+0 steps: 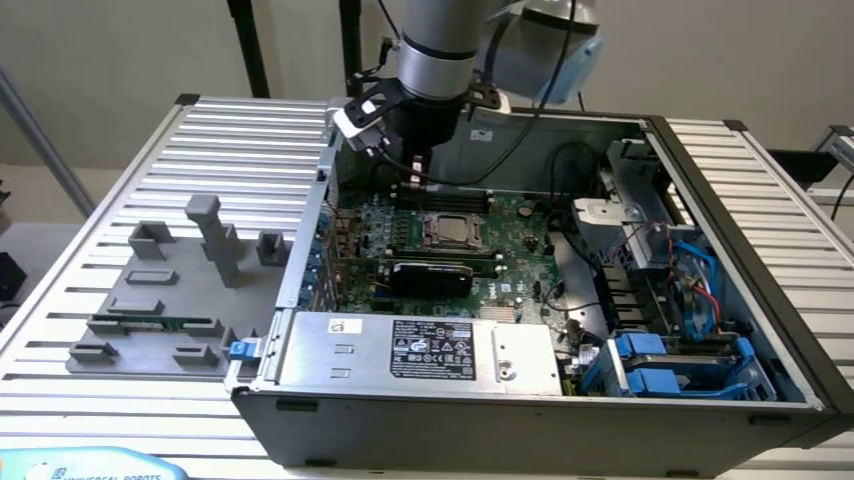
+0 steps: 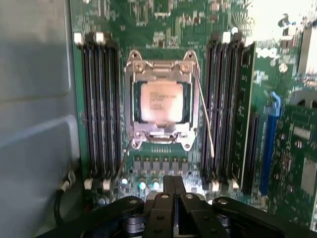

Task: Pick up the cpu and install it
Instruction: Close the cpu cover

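Note:
The cpu (image 2: 159, 101) lies flat in the metal-framed socket (image 2: 132, 94) of the green motherboard (image 2: 173, 25), silvery top up. The socket's wire lever (image 2: 204, 114) runs alongside the frame. The exterior view shows the cpu (image 1: 454, 229) in the middle of the board inside the open computer case (image 1: 441, 420). My gripper (image 1: 416, 176) hangs over the board's far part, a little way above and beside the socket. Its black fingertips (image 2: 173, 186) are pressed together, shut, with nothing between them.
Black memory slots (image 2: 101, 109) flank the socket on both sides. A power supply (image 1: 420, 350) fills the case's front, and drive bays with blue parts (image 1: 667, 365) sit at the exterior view's right. Grey fixture blocks (image 1: 220, 240) and a green memory stick (image 1: 154, 325) rest on the slatted table (image 1: 107, 180).

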{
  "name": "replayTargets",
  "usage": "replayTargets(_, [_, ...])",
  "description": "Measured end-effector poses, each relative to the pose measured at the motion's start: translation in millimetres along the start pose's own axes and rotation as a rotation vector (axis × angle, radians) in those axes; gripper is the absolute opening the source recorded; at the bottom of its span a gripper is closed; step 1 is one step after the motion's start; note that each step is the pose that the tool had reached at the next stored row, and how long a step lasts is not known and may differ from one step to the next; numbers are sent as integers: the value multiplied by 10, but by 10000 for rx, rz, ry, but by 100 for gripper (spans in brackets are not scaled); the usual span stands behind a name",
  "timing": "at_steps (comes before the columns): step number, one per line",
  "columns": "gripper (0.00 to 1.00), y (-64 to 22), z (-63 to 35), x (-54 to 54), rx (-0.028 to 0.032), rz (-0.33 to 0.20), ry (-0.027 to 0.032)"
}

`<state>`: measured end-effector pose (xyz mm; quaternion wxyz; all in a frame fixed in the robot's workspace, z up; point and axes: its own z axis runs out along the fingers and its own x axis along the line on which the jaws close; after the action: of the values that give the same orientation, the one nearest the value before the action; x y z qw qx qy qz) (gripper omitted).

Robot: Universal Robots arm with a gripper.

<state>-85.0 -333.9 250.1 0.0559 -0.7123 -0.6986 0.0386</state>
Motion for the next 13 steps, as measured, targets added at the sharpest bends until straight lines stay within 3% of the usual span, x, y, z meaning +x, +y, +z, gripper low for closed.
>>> replayTargets(4, [11,-133,21,-3,66,6,9])
replayTargets(13, [11,-143,36,-3,106,953,140])
